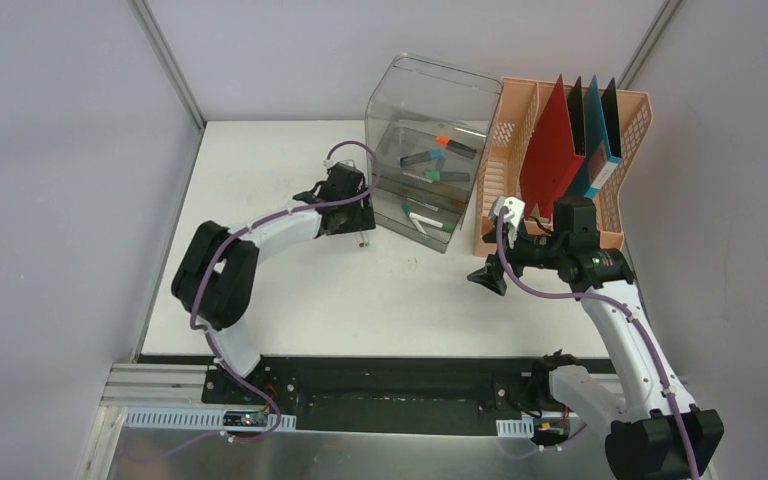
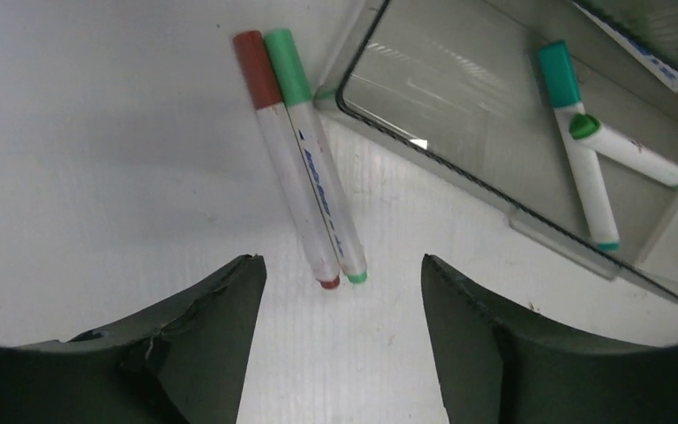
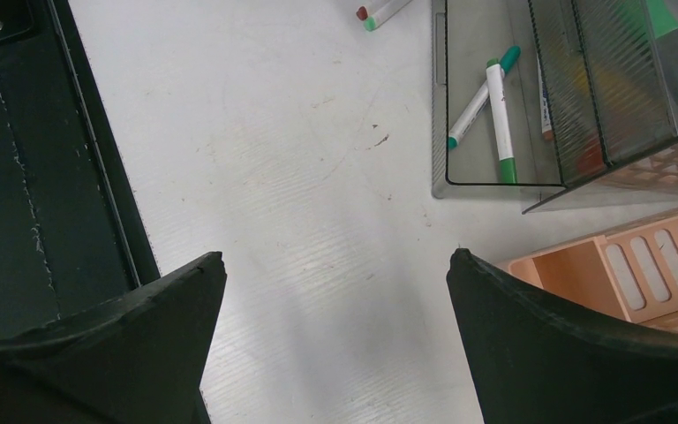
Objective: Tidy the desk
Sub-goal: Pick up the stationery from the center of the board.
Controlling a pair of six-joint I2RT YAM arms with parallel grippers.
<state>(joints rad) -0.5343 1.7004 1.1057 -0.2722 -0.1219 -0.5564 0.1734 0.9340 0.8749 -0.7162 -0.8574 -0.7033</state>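
Note:
The white desk (image 1: 280,170) carries a red-capped marker (image 2: 287,168) and a green-capped marker (image 2: 318,159), lying side by side and touching, beside a clear tiered organizer (image 1: 430,110). My left gripper (image 2: 340,265) is open and empty. It hovers over the near ends of the two markers, by the organizer's left front corner (image 1: 358,222). My right gripper (image 3: 335,256) is open and empty above bare desk (image 3: 300,132), in front of the peach file basket (image 1: 487,277). The two markers' ends also show at the top of the right wrist view (image 3: 372,12).
The organizer's bottom tray (image 2: 441,97) holds two green-capped markers (image 2: 583,168); upper tiers hold more pens. The peach basket (image 1: 495,150) at the right holds red, black and teal folders. A black and metal rail (image 3: 26,177) runs along the desk's front edge. Grey walls surround the desk.

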